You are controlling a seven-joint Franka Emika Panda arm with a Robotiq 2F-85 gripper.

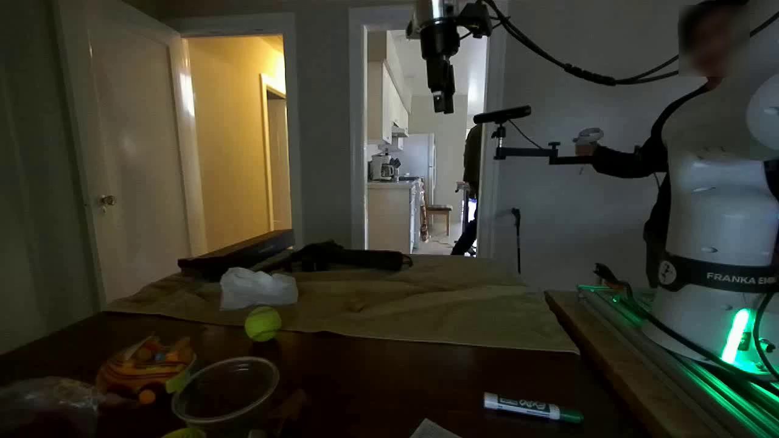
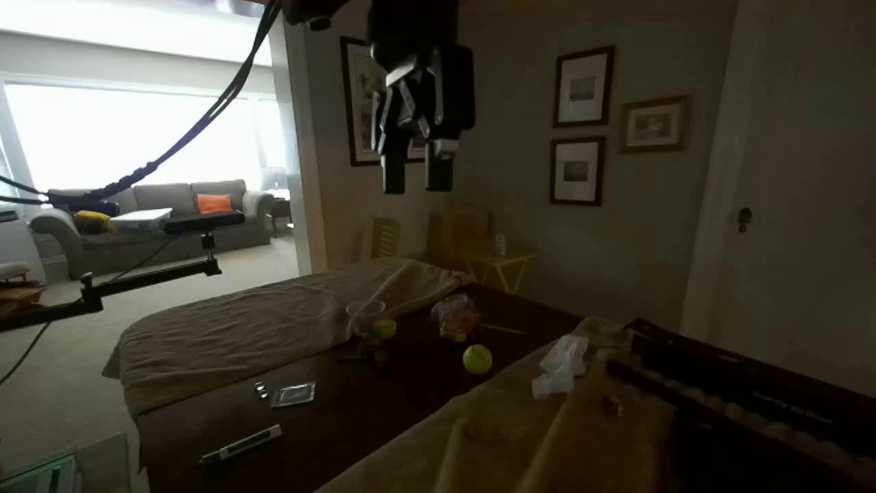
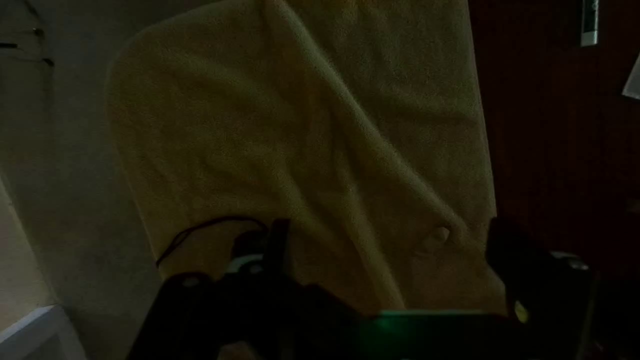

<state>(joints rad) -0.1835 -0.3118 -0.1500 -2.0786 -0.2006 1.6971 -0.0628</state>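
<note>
Hand black and silver-grey. Cloth brownish tan. Tabletop dark reddish brown. Tennis ball yellow-green. Marker white, cap green. Crumpled sheet white. Toy-like object orange, striped. Sofa grey, cushion orange.

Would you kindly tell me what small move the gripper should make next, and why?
I would probably lower the gripper a little, without closing it: it is open with nothing in its grasp, it hangs well above the table, and the wrist view shows the towel below it.
</note>
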